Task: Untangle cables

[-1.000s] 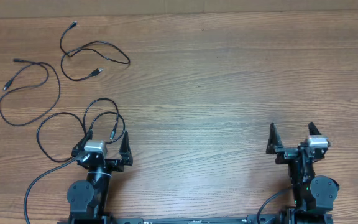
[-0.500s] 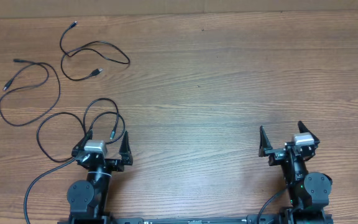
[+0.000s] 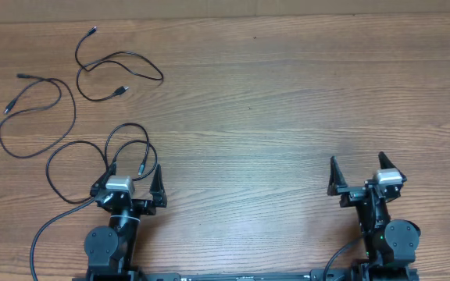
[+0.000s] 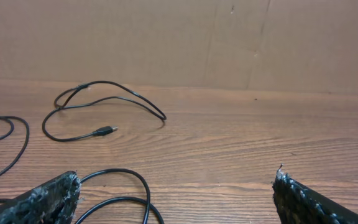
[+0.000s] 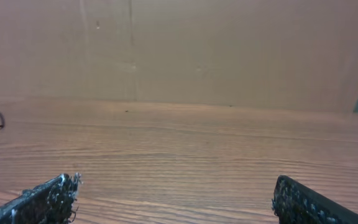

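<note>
Left fingers: my left gripper (image 3: 134, 170) stands spread wide with nothing between the pads, well above the table (image 3: 272, 94).
Right fingers: my right gripper (image 3: 357, 168) is just as wide and just as empty, over wood well apart from every cord.
Cables: all three lie on my left side. The far cable (image 3: 119, 55) curls near the table's back edge, the left cable (image 3: 57, 86) sweeps beside it without touching it, and the near cable (image 3: 127, 126) loops below my left fingertips, its silver plug seen between them.
Step in hand: as I judge it, the cords are parted from one another. The near and far cables each cross over themselves, so those loops are what remains — if anything does.
Next move: I would lower the left fingers onto one strand of the near loop, pinch the thin cord flat against the wood, and draw it toward open table — a low, careful pinch.
</note>
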